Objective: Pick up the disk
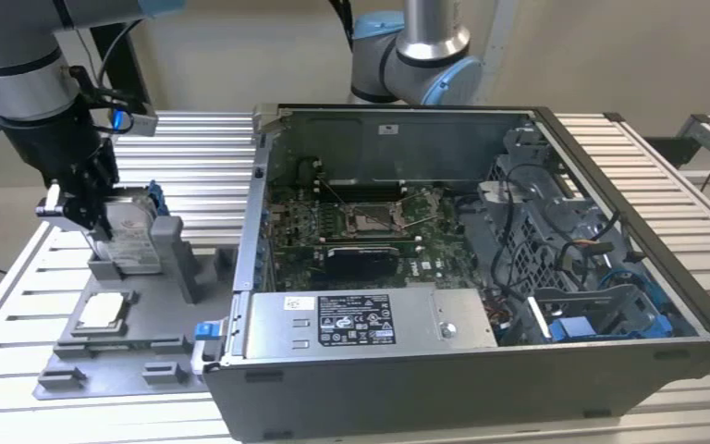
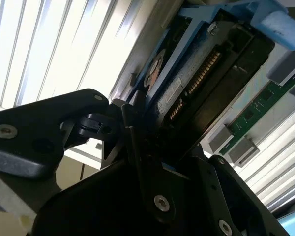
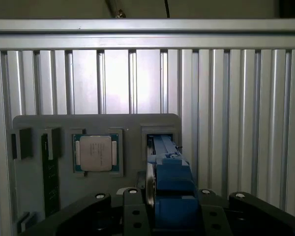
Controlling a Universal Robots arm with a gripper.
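Open grey computer case [image 1: 479, 393] lying on its side, motherboard [image 1: 368, 217] exposed. Grey box with white sticker [image 1: 368, 319] inside, along one wall. Grey fixture tray [image 1: 133, 344] just beside the case, on ribbed aluminium table [image 3: 236, 98]. Square silver chip [image 3: 96, 152] seated in a tray recess; dark memory stick [image 3: 50, 172] slotted near it.

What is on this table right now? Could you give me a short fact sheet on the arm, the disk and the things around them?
gripper: down at the disk, at its upper part
disk: standing upright on the grey tray, blue frame showing
grey tray: on the table, at the exterior view's left
chip: lying flat on the same tray
computer case: lid off, at the exterior view's right of the tray
table: ribbed metal slats
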